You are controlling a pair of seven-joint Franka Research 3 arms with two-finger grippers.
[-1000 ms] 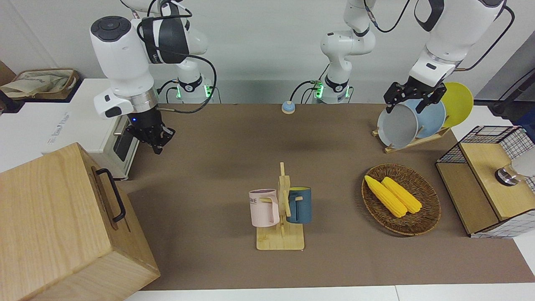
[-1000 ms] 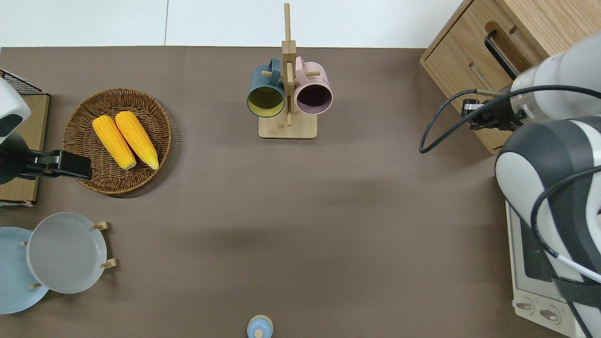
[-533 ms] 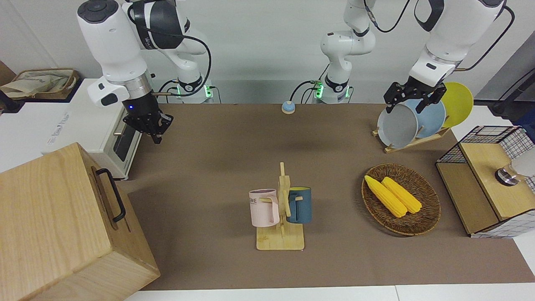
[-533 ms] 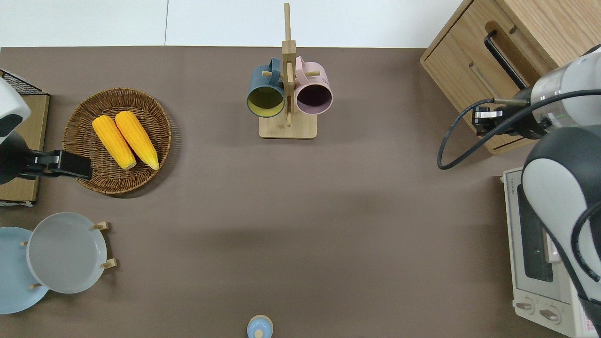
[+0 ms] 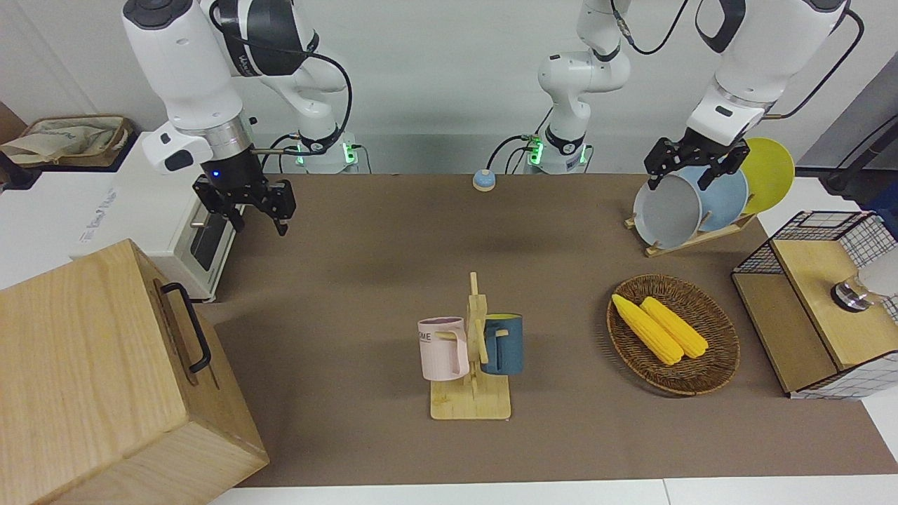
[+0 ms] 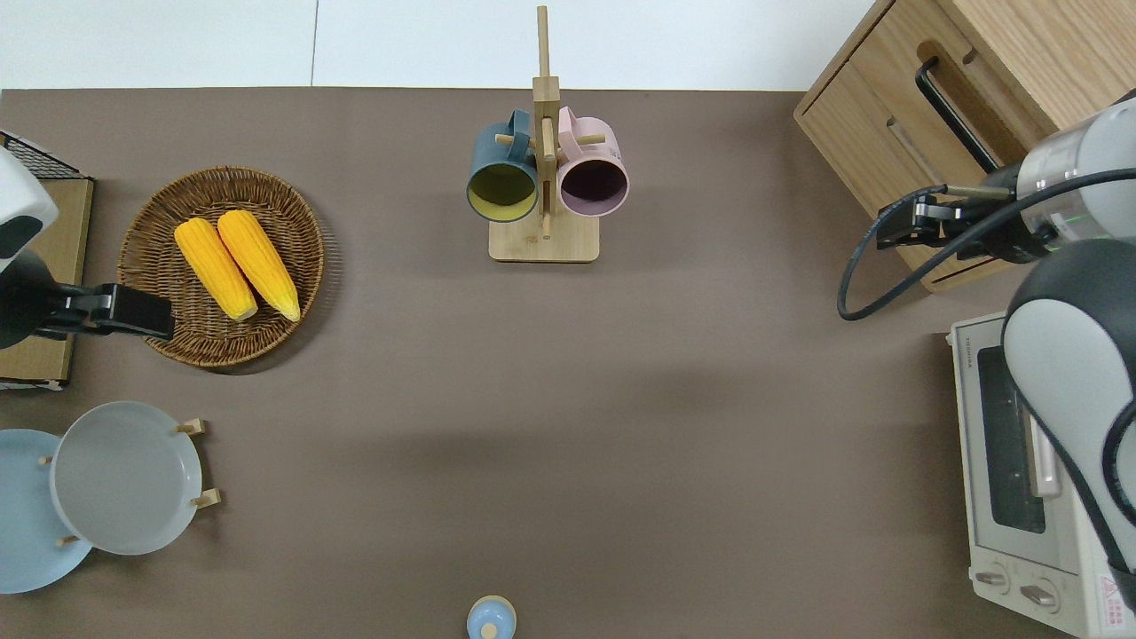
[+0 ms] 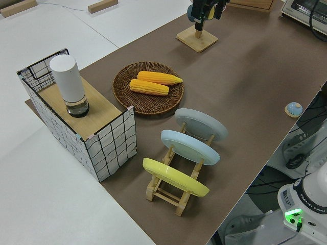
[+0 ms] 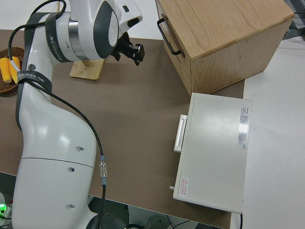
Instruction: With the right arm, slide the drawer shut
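The pale-wood cabinet (image 5: 84,365) stands at the right arm's end of the table, farther from the robots than the white oven. Its drawer (image 5: 184,330), with a black bar handle (image 6: 954,106), sits flush with the cabinet front, as the right side view (image 8: 167,33) also shows. My right gripper (image 5: 256,219) is open and empty, with its blue wrist light on. In the overhead view it hangs in the air over the cabinet's front lower edge (image 6: 905,226), clear of the handle. It also shows in the right side view (image 8: 131,50). The left arm is parked.
A white oven (image 6: 1021,461) stands beside the cabinet, nearer to the robots. A wooden mug rack (image 5: 471,351) holds a pink and a blue mug mid-table. A basket of corn (image 5: 673,333), a plate rack (image 5: 691,203) and a wire-mesh box (image 5: 821,308) are toward the left arm's end.
My right arm has lifted and its gripper has opened, so both fingers now show spread apart. The gripper has shifted a little away from the table's middle. The drawer and left arm have not moved.
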